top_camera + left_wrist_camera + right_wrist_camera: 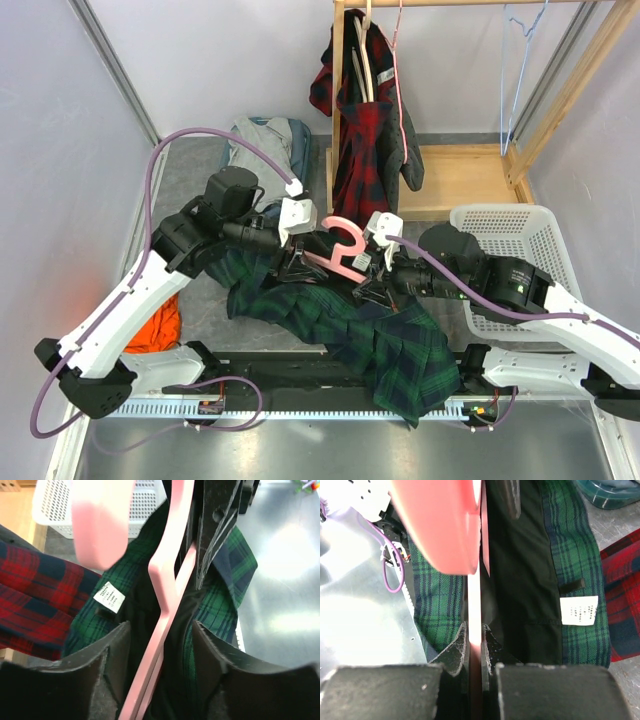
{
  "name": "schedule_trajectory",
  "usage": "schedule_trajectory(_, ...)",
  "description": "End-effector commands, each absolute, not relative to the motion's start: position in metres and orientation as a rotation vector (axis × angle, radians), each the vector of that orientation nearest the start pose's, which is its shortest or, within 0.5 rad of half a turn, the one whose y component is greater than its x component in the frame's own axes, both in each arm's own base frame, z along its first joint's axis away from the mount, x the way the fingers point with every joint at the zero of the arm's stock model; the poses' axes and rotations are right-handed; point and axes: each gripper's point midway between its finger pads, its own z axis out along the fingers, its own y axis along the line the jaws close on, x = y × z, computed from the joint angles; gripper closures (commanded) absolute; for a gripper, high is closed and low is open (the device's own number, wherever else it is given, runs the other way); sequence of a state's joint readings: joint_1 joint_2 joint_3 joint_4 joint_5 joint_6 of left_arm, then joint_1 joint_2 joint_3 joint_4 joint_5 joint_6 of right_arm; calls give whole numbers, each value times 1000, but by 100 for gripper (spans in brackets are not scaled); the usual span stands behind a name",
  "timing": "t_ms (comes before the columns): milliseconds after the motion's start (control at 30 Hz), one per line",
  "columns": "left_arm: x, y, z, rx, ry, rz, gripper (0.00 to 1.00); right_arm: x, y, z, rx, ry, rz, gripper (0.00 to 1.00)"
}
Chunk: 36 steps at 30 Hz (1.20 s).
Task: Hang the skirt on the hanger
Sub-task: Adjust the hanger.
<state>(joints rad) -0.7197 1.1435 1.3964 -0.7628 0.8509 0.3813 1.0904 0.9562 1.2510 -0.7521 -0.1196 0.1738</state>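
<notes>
In the overhead view the pink plastic hanger [341, 247] sits at the centre of the table. Only its hook and one arm show there, and the rest is hidden behind the two wrists. The dark green and navy plaid pleated skirt [390, 350] lies beneath it, spreading from the centre toward 5 o'clock and draping over the near edge.

The right gripper [475, 639], on the arm from 4 o'clock, is pinched narrow on the hanger's bar, pressing both faces. The left gripper [160, 645], on the arm from 8 o'clock, stands half wide astride the bar and a fold of skirt. Its fingers [111, 667] show gaps to the bar, and any contact with cloth lower down is out of frame.

The hook is a pink blur in both wrist views. A white sewn-in label [579, 610] sits on the skirt's green plaid beside the dark lining, its print too small to read. Whether the waistband is fixed to the hanger cannot be made out.

A white plastic lattice basket [505, 240] stands at 3 o'clock. A red and black plaid garment [362, 150] hangs on a wooden rack [455, 180] at 12. At 8 o'clock an orange cloth [160, 325] is half hidden by the left arm.
</notes>
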Motion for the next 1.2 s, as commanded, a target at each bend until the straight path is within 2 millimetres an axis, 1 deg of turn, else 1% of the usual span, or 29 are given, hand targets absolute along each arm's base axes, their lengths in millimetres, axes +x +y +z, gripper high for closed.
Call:
schedule_trajectory(0, 127, -281, 329, 1562, 1409, -1140, 48, 108, 275, 380, -960, 1664, 995, 100)
schedule_trajectory(67, 127, -282, 327, 1562, 1416, -1136, 57, 106, 276, 382, -967, 1656, 1005, 100)
schedule_trajectory(100, 128, -282, 328, 1562, 1415, -1136, 68, 106, 277, 383, -970, 1654, 1009, 100)
schedule_trajectory(167, 128, -282, 328, 1561, 1417, -1135, 82, 104, 277, 383, -973, 1653, 1018, 100)
schedule_trajectory(200, 128, -282, 328, 1561, 1417, -1133, 93, 105, 277, 384, -966, 1652, 1015, 100)
schedule_trajectory(233, 128, -282, 328, 1562, 1416, -1136, 98, 106, 276, 385, -960, 1652, 1016, 100)
schedule_trajectory(333, 133, -283, 330, 1540, 1434, -1111, 98, 109, 275, 390, -924, 1647, 1010, 100)
schedule_trajectory(367, 140, -283, 329, 1515, 1456, -1071, 98, 114, 273, 392, -895, 1651, 990, 100)
schedule_trajectory(400, 143, -283, 331, 1480, 1486, -1070, 98, 116, 271, 395, -875, 1651, 980, 100)
schedule_trajectory(500, 145, -281, 332, 1455, 1494, -1049, 98, 126, 267, 400, -815, 1652, 936, 98)
schedule_trajectory(533, 144, -281, 330, 1454, 1500, -1051, 98, 128, 267, 400, -806, 1653, 930, 94)
schedule_trajectory(567, 144, -280, 330, 1448, 1498, -1040, 98, 129, 266, 401, -802, 1649, 931, 87)
schedule_trajectory(600, 143, -279, 332, 1439, 1497, -1037, 98, 134, 264, 402, -771, 1650, 903, 67)
schedule_trajectory(633, 144, -278, 330, 1432, 1508, -1029, 98, 137, 263, 403, -758, 1650, 894, 60)
schedule_trajectory(667, 146, -276, 331, 1421, 1513, -1012, 98, 138, 262, 405, -746, 1650, 886, 57)
schedule_trajectory(700, 148, -275, 330, 1411, 1525, -1003, 98, 142, 259, 408, -722, 1647, 869, 50)
schedule_trajectory(767, 152, -273, 332, 1388, 1537, -968, 98, 145, 255, 413, -698, 1639, 853, 45)
schedule_trajectory(800, 154, -273, 333, 1370, 1543, -958, 98, 145, 252, 419, -685, 1627, 854, 42)
schedule_trajectory(833, 156, -271, 334, 1356, 1544, -942, 98, 148, 249, 423, -661, 1623, 839, 41)
schedule_trajectory(867, 162, -270, 333, 1327, 1566, -912, 98, 148, 244, 427, -649, 1616, 832, 41)
schedule_trajectory(900, 165, -269, 336, 1304, 1565, -895, 98, 148, 240, 433, -631, 1603, 830, 40)
schedule_trajectory(933, 167, -268, 334, 1291, 1577, -882, 98, 155, 232, 437, -580, 1604, 791, 40)
schedule_trajectory(1033, 166, -264, 338, 1265, 1571, -871, 98, 163, 212, 453, -470, 1589, 743, 39)
schedule_trajectory(1067, 163, -262, 341, 1265, 1559, -876, 98, 173, 202, 457, -399, 1593, 688, 39)
schedule_trajectory(1133, 160, -261, 342, 1266, 1552, -884, 98, 181, 191, 469, -323, 1584, 643, 39)
schedule_trajectory(1167, 157, -261, 342, 1271, 1548, -896, 98, 195, 187, 467, -259, 1605, 559, 40)
